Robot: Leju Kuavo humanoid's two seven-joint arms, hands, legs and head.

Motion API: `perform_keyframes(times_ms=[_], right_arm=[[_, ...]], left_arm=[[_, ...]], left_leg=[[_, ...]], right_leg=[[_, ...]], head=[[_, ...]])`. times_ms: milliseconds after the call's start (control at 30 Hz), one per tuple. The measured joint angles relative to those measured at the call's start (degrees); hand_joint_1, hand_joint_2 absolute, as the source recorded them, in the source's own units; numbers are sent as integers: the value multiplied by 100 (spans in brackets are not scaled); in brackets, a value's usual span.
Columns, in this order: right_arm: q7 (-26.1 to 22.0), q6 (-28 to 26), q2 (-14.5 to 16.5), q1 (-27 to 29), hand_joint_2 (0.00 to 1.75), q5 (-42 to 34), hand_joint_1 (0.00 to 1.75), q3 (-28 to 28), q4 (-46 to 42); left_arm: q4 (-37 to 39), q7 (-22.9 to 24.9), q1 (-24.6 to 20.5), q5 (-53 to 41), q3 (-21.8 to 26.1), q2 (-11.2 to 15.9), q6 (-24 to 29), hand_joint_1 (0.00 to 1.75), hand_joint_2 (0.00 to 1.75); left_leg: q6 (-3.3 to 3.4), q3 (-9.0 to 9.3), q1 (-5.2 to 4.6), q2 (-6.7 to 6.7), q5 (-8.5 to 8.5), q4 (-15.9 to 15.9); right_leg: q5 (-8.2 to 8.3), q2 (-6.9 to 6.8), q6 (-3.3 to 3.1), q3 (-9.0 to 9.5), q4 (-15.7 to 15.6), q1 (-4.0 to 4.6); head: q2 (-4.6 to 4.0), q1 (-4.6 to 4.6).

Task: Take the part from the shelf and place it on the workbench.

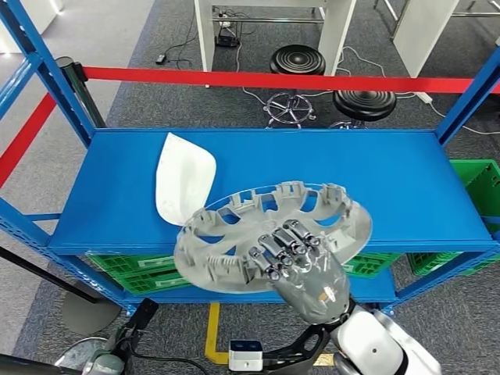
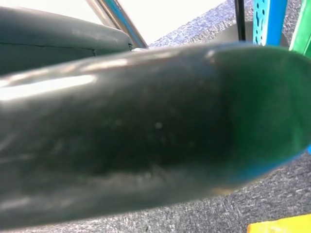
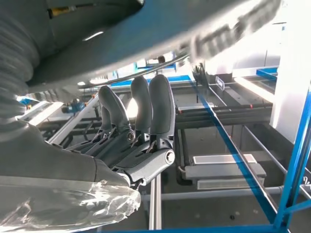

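Our right hand [image 1: 293, 251] has its fingers [image 1: 282, 244] curled over the near rim of the wheel cover [image 1: 277, 226], lifted just off the blue shelf [image 1: 354, 180]. Beyond them lies a white shell [image 1: 180, 181]. The big cover could tip and slip out. We cannot tell about our left hand.

You will find no readable text, label, brand, number or sign on anything here, on the blue metal shelf [image 1: 377, 187] or elsewhere.

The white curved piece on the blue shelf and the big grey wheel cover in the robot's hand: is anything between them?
Nothing. In the head view the wheel cover, held by the right hand, overlaps the white piece.
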Motion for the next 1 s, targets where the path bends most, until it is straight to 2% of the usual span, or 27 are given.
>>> perform_keyframes(times_ms=[33,67,100,133,167,233,300,367,433,467,500,533,600,633,667,767,833,867,933,967,1000], right_arm=[[20,1,14,-2,175,1,175,24,10],[33,2,27,-7,175,1,175,45,15],[42,4,40,-16,175,1,175,64,19],[50,8,55,-24,175,1,175,83,23],[56,11,67,-30,175,0,175,99,30],[63,15,83,-33,175,0,175,121,49],[70,17,97,-38,175,0,175,132,59],[102,29,114,-41,175,0,175,138,61],[132,51,119,-32,175,1,175,142,71],[136,61,119,-27,175,1,175,144,79],[139,67,119,-23,175,1,175,147,89],[143,70,119,-22,175,1,175,151,97],[159,74,119,-22,175,-3,175,157,107],[173,79,119,-21,175,-5,175,160,110],[194,86,119,-13,175,-7,175,161,114],[302,106,108,81,175,-4,175,151,141],[371,105,74,174,175,9,175,114,163],[391,103,52,215,175,25,175,93,175],[409,101,12,288,175,64,175,70,204],[411,101,-3,324,175,77,175,66,221],[413,101,-14,353,175,83,175,64,236]], left_arm=[[0,0,0,4,3,-2,4,0,0],[0,0,0,4,7,-4,7,0,0],[0,0,0,4,9,-5,8,0,0],[0,0,2,4,11,-7,8,0,0],[1,0,5,4,11,-7,7,0,0],[1,0,12,4,11,-5,3,0,0],[0,-2,12,4,11,-2,1,0,0],[0,-9,13,4,10,-7,1,0,0],[1,-17,23,5,10,-12,1,0,0],[2,-19,31,6,11,-11,2,0,0],[2,-20,37,7,13,-8,3,0,0],[1,-20,39,7,14,-4,5,0,0],[0,-20,33,17,15,1,10,0,0],[0,-20,26,27,14,2,14,0,0],[1,-20,23,40,14,1,19,0,0],[2,-20,40,67,19,2,39,0,0],[1,-20,48,79,29,14,54,0,0],[0,-20,50,82,36,21,58,0,0],[1,-20,61,87,44,31,63,0,0],[1,-20,69,88,44,32,62,0,0],[2,-20,75,90,45,33,62,0,0]], left_leg=[[-6,13,1,-2,-6,1],[-17,28,4,-6,-14,3],[-39,36,-4,-9,-25,11],[-69,37,-12,-12,-29,17],[-100,33,-19,-14,-26,19],[-162,25,-18,-13,-8,9],[-222,-15,-10,-5,-85,92],[-276,-239,-8,3,-379,582],[-301,-592,-6,4,-709,1346],[-302,-704,-7,4,-758,1582],[-297,-716,-7,4,-692,1603],[-287,-617,-7,4,-527,1393],[-265,-234,-9,6,-150,617],[-250,-76,-11,5,-50,289],[-233,15,-13,3,-17,93],[-140,43,-13,-2,-21,-13],[-65,58,11,1,-4,-37],[-41,64,20,2,0,-45],[-17,66,13,4,-7,-44],[-14,67,9,5,-10,-43],[-12,71,7,5,-12,-41]], right_leg=[[180,-1,-9,133,-274,0],[384,-3,-17,338,-681,-2],[519,-2,-26,554,-1072,4],[598,3,-41,710,-1356,9],[615,11,-61,792,-1503,18],[608,30,-126,798,-1535,30],[626,30,-200,797,-1554,14],[636,18,-256,803,-1568,-3],[635,11,-277,800,-1567,-1],[634,12,-281,800,-1566,0],[634,15,-283,803,-1565,0],[634,19,-282,808,-1565,-1],[627,24,-263,817,-1561,7],[624,28,-243,811,-1556,18],[625,31,-216,804,-1558,30],[636,32,-119,794,-1595,34],[492,20,-59,698,-1395,31],[336,13,-36,563,-1114,29],[-14,7,-7,190,-320,25],[-94,7,-2,46,-34,24],[-65,7,-3,-5,49,24]], head=[[0,0],[0,1],[0,2],[0,-4],[0,-8],[0,-18],[0,-27],[0,-54],[0,-71],[0,-72],[0,-73],[0,-73],[0,-73],[0,-72],[0,-70],[0,-72],[0,-49],[0,-39],[0,-21],[0,-22],[0,-20]])
